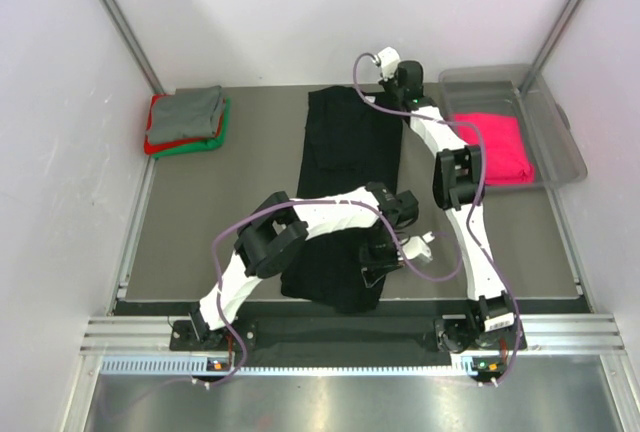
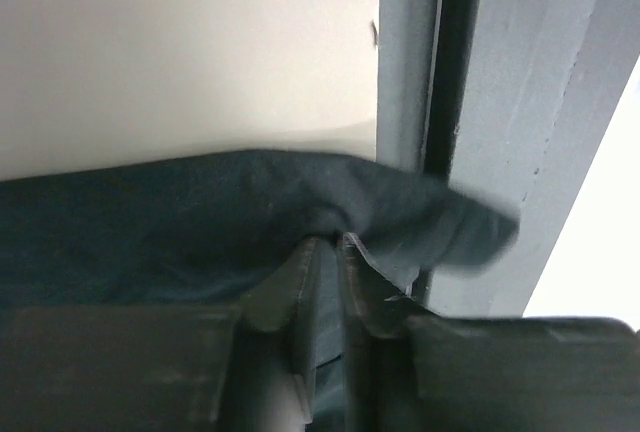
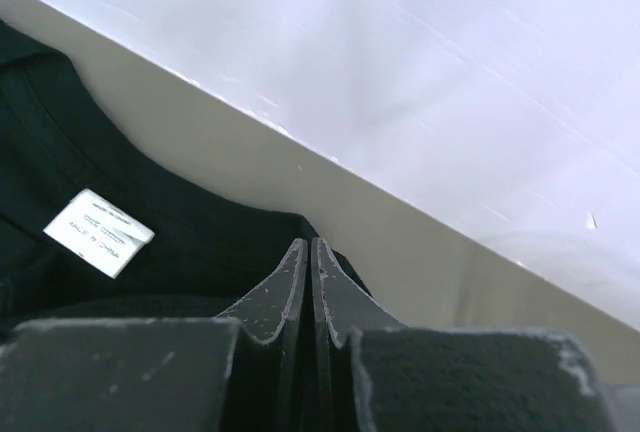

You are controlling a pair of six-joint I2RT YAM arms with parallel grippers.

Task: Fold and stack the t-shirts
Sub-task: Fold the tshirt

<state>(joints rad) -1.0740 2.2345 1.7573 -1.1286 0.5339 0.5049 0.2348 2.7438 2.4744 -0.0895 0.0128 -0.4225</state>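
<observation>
The black t-shirt (image 1: 345, 142) lies as a long folded strip down the middle of the table. My left gripper (image 1: 378, 264) is at its near right edge. In the left wrist view the jaws (image 2: 330, 240) stand a sliver apart and are opening, letting go of the dark cloth (image 2: 150, 222). My right gripper (image 1: 398, 95) is at the far right corner, near the collar. Its jaws (image 3: 310, 244) are shut at the edge of the black cloth (image 3: 200, 252), with the white neck label (image 3: 98, 232) to the left.
A folded stack sits at the far left: a grey tee (image 1: 188, 110) over a red one (image 1: 155, 142) and a green one (image 1: 215, 137). A hot-pink tee (image 1: 492, 147) lies in the clear bin (image 1: 560, 142) at the far right. White walls enclose the grey table (image 1: 230, 212).
</observation>
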